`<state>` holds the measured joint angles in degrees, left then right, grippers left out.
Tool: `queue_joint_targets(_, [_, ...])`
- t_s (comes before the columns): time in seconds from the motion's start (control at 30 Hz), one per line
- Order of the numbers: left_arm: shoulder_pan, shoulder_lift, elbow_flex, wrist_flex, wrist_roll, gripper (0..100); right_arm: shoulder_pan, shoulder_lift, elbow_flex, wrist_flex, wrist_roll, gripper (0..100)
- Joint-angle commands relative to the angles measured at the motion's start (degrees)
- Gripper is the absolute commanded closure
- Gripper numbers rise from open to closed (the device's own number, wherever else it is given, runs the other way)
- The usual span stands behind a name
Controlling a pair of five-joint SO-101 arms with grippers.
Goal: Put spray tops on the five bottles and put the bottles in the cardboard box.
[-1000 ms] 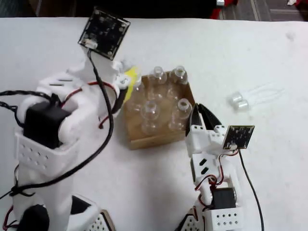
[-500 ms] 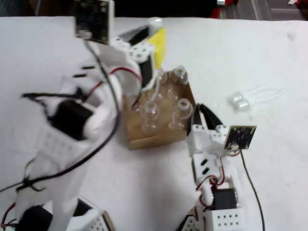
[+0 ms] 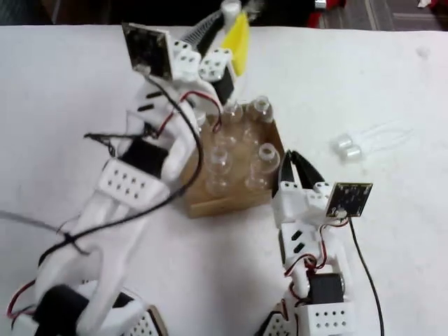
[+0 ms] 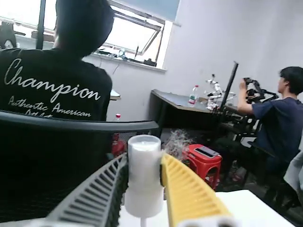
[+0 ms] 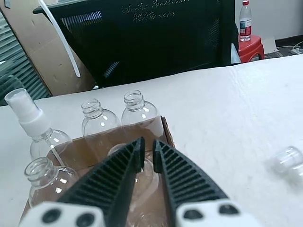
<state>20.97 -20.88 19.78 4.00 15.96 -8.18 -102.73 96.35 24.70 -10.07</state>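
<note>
Your left gripper [image 4: 144, 161] is clamped on a white spray top [image 4: 143, 182]. The grey finger [image 4: 94, 198] is on one side and the yellow finger [image 4: 189, 194] on the other, both pressed against its body, with the head standing above them. In the high view that arm is raised over the far edge of the table [image 3: 392, 84], beyond the cardboard box [image 3: 210, 204]. From the right wrist view you can see a thin white tube [image 5: 59, 40] slanting in the air above the box.

Your right gripper [image 5: 147, 146] is empty — its black fingers are drawn close with only a narrow slit between them. It sits low at the near right corner of the box, pointing in over the edge. One bottle's neck lies just under its tips; you cannot tell whether they touch.

Five bottles stand upright in the box. One capped bottle [image 5: 45, 142] at the far left corner already wears a spray top, and the four open bottles [image 5: 135, 111] have bare necks. Two loose spray tops [image 3: 348, 145] lie on the table to the right of the box, well apart from both grippers.
</note>
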Motion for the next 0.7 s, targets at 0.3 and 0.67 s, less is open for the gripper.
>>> queue_joint_targets(0.3, [-3.5, 9.3, -5.8, -2.2, 0.1, 98, 0.7, -0.5, 0.4, -1.5, 1.8, 98.1])
queue_joint_targets(0.67, [-2.8, 9.5, 0.0, -8.7, -2.7, 98, 0.7, -0.4, 0.4, -1.5, 4.0, 98.1])
